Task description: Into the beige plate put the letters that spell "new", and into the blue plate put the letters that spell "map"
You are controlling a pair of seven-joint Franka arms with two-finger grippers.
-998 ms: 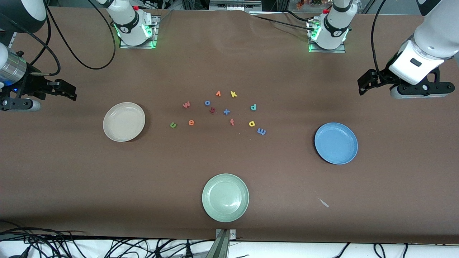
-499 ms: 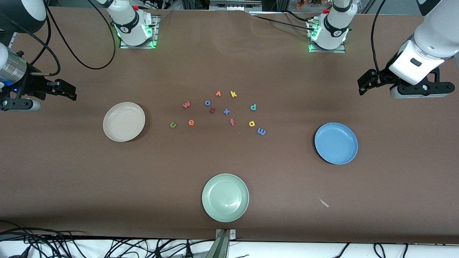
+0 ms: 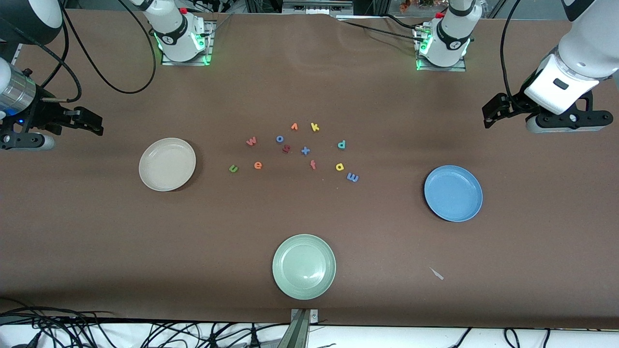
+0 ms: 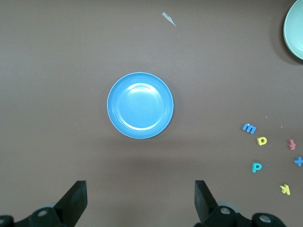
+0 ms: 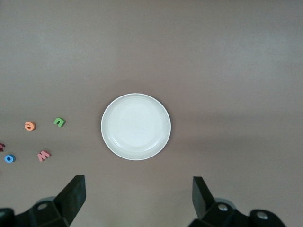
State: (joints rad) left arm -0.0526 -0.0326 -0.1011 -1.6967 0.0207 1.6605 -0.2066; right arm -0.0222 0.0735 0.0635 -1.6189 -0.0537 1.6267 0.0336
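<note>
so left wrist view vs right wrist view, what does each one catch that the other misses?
Left wrist only: round blue plate, blue foam m, yellow foam a, teal foam p, and the open left gripper.

Right wrist only: round beige plate, green foam n, orange foam e, pinkish-red foam w, and the open right gripper.

Both: brown table, nothing in either plate.

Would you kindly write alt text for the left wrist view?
A blue plate lies empty on the brown table, seen from above past the open left pincer. Small foam letters lie scattered beside it, and a pale green plate shows at the frame's edge.
</note>
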